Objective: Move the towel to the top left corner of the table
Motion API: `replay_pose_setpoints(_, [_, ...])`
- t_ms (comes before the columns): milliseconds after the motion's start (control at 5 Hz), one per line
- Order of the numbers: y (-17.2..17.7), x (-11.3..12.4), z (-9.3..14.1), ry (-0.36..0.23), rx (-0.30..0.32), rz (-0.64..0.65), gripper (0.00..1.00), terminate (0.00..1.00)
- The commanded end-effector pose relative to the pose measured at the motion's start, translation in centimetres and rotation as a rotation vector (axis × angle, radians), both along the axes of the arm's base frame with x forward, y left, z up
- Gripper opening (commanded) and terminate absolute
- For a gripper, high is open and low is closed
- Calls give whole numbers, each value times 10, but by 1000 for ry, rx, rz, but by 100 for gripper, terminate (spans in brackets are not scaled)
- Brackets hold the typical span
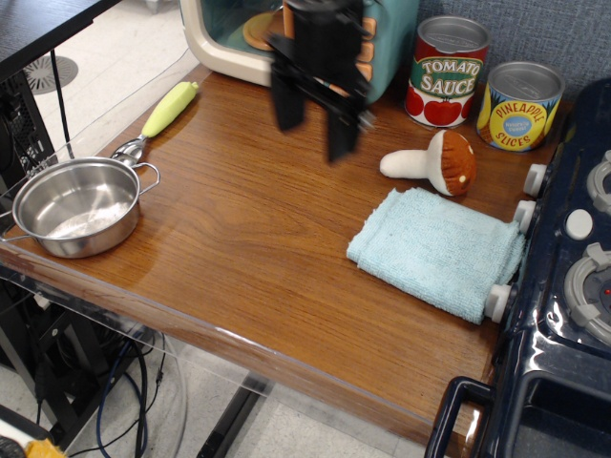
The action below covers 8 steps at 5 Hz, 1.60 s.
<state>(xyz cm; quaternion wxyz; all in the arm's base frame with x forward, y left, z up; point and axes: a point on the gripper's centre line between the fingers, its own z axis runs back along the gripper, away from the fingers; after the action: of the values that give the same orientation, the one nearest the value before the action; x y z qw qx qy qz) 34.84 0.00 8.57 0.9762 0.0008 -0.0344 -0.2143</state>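
Task barely begun, as far as could be judged; the towel (437, 251) lay flat and folded on the bench (248, 248), at the right side, its right edge touching the knobs of the dark blue toy stove (558, 286); nothing gripped it and it was nowhere near the goal corner.

Rel. to the towel: the toy mushroom (434, 162) sat just behind it, near but apart; the tomato sauce can (449, 72) and pineapple can (520, 105) stood farther back; the toy microwave (286, 38) was back-left; the steel pot (74, 205) and the green-handled utensil (164, 113) were well apart to the left.

The gripper (313, 126) hung above the bench, back-left of the towel and left of the mushroom, in front of the microwave; fingers spread apart w/ a clear gap and nothing between them; somewhat motion-blurred, so exact height over the bench couldn't be told.

Left to do, prob. all of it: get the gripper over the towel, descend, pinch the cloth, carry or drag it to the far left corner; that corner looked partly taken up by the microwave and utensil, so free space was tight; soft terry might unfold or trail when lifted by one edge.
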Motion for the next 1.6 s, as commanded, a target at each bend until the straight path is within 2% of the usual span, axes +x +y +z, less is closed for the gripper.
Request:
replay_pose_setpoints(0, [-47, -15, 6, -63, -2, -219, 100, 0])
replay_pose_setpoints(400, [-67, -11, -26, -68, 19, -308, 100, 0])
replay_pose_setpoints(800, [-77, -4, -56, -74, 11, -368, 100, 0])
replay_pose_setpoints(1000, [-79, -3, -65, -98, 44, -393, 100, 0])
replay_pose_setpoints(1200, [-64, -5, -66, -118, 8, -354, 100, 0])
replay_pose_setpoints(1400, [-44, -7, -67, -112, -3, -313, 100, 0])
